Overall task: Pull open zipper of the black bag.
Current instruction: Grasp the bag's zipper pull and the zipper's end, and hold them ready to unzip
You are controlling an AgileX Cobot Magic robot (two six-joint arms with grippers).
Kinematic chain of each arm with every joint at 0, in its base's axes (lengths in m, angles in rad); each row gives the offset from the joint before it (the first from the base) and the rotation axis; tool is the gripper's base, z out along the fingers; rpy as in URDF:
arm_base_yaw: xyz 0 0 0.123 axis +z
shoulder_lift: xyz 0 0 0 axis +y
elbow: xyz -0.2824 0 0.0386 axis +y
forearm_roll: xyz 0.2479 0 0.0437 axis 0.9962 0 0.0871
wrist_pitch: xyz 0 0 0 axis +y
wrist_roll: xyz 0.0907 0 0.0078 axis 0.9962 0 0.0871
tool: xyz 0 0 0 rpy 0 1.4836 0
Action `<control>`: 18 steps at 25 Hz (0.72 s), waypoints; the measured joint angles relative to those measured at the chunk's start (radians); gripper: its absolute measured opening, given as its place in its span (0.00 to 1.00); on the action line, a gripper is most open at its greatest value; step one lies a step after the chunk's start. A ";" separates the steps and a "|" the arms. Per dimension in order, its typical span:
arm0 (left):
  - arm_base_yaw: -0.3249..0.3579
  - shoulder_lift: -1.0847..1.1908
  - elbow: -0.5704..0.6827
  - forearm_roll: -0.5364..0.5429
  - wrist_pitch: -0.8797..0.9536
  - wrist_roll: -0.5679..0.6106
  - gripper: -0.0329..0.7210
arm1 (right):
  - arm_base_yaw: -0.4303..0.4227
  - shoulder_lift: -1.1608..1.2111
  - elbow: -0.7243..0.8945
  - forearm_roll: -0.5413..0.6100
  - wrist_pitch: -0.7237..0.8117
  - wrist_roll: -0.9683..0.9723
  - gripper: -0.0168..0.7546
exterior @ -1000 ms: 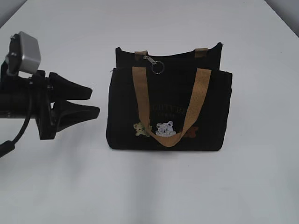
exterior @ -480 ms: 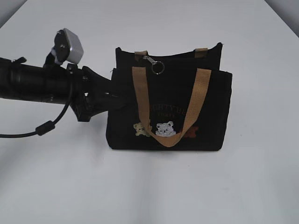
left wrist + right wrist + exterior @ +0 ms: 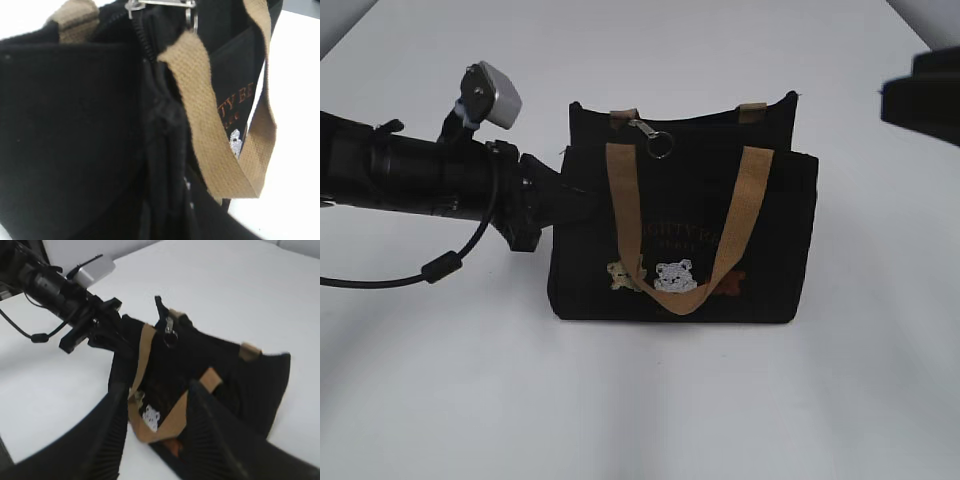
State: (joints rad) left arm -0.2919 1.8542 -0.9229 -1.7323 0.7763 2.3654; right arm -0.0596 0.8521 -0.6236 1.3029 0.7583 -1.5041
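Black bag (image 3: pixel 680 230) upright near the middle of the white desk (image 3: pixel 470 400), front side with embroidered bears (image 3: pixel 674 276) facing the exterior camera. Front tan handle (image 3: pixel 625 210) hanging down over this front side. Zipper (image 3: pixel 648 133) at the top edge of the bag, toward its left end, with the key ring (image 3: pixel 661 146) hanging just below the pull.

Left gripper (image 3: pixel 575 205) lying level, pressed to the upper left edge of the bag. Black fingers not separable from black fabric in the exterior view, but visible as a dark blur at the bottom centre of the left wrist view, with bag cloth very close. Closed, but cannot tell if holding the cloth.

Right gripper (image 3: pixel 157 389) above the far right part of the desk, well apart from the bag. Fingers spread, holding nothing.
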 joint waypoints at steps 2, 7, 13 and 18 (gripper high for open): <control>0.000 0.000 0.000 0.000 0.000 -0.001 0.13 | 0.011 0.162 -0.070 0.078 -0.010 -0.134 0.43; 0.000 0.000 -0.001 0.000 0.000 -0.002 0.13 | 0.158 0.463 -0.289 0.033 -0.032 -0.235 0.43; 0.000 0.000 -0.001 0.000 0.001 -0.002 0.13 | 0.335 0.692 -0.457 -0.139 -0.165 -0.237 0.43; 0.000 0.000 -0.001 0.000 0.001 -0.002 0.13 | 0.411 0.792 -0.483 -0.192 -0.260 -0.237 0.43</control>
State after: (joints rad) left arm -0.2922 1.8542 -0.9240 -1.7323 0.7770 2.3635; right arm 0.3518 1.6438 -1.1071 1.1112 0.4978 -1.7414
